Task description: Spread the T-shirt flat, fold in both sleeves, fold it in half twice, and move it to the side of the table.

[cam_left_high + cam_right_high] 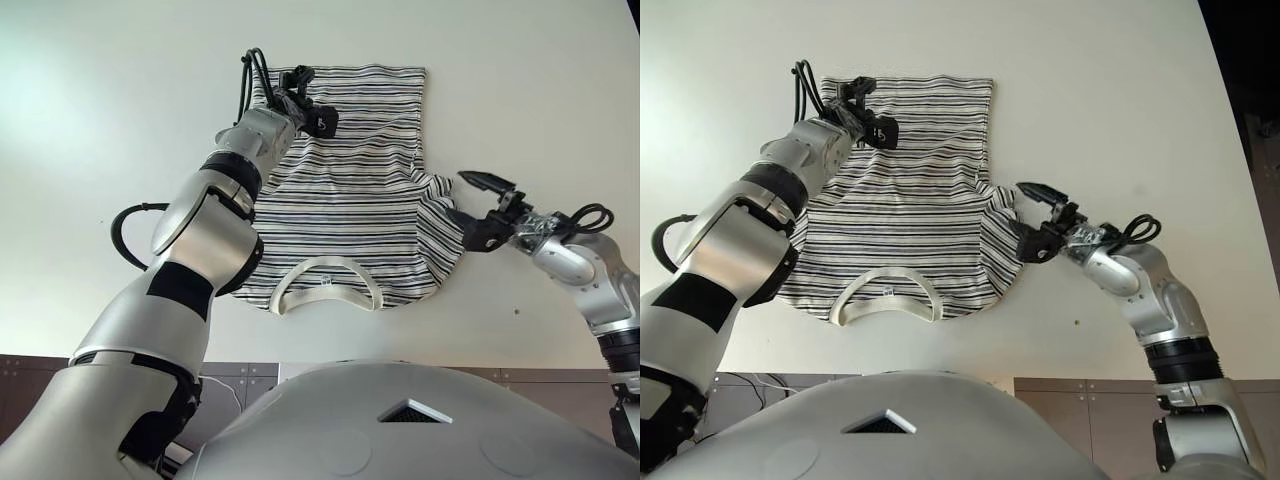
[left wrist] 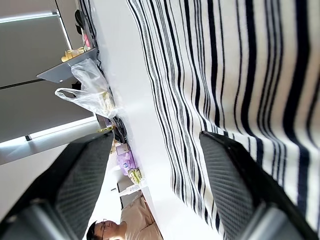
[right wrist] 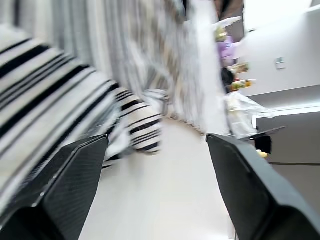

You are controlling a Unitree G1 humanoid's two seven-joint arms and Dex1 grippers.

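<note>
striped t-shirt (image 1: pixel 345 190) lies beneath spread left fingers (image 2: pixel 82 185), sleeve (image 1: pixel 440 228) just beside spread right fingers (image 1: pixel 487 181).

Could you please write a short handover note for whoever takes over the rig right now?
Left pincer: open, over the far left hem corner of the black-and-white striped fabric T-shirt.
Right pincer: open, beside the bunched right sleeve.
The shirt lies mostly spread on the white table, collar nearest the robot.
Done: spreading, nearly.
Left: sleeve folds, halving twice, moving it aside.
</note>
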